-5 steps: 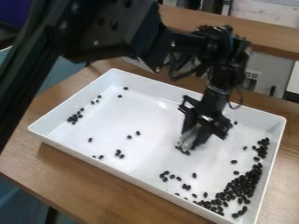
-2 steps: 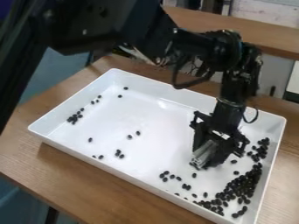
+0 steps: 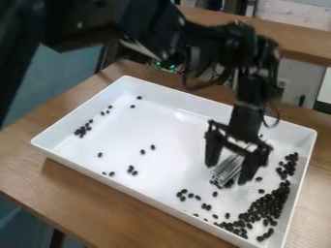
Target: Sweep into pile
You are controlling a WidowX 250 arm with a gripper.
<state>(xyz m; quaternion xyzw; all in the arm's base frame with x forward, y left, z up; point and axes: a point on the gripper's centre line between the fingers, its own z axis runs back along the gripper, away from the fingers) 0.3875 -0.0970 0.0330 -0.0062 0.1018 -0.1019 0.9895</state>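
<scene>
The black gripper (image 3: 228,172) is low over the right half of the white tray (image 3: 116,178), its two fingers spread apart. A small silvery-grey tool (image 3: 230,167) is between them, tilted, with its lower end down among a few beans at the tray floor; whether a finger touches it I cannot tell. The main heap of black beans (image 3: 262,208) lies along the tray's right wall and near corner. A looser bean group (image 3: 183,194) is left of the heap, and a small bean cluster (image 3: 82,130) sits by the left wall.
Single beans (image 3: 142,151) are scattered over the tray's middle and left. The tray's raised walls surround the gripper, and it rests on a wooden table (image 3: 90,196). Behind stands another wooden surface (image 3: 300,43).
The gripper first moved right and toward the near side with the tool. Since then its fingers have opened around the tool, and the arm has shifted slightly.
</scene>
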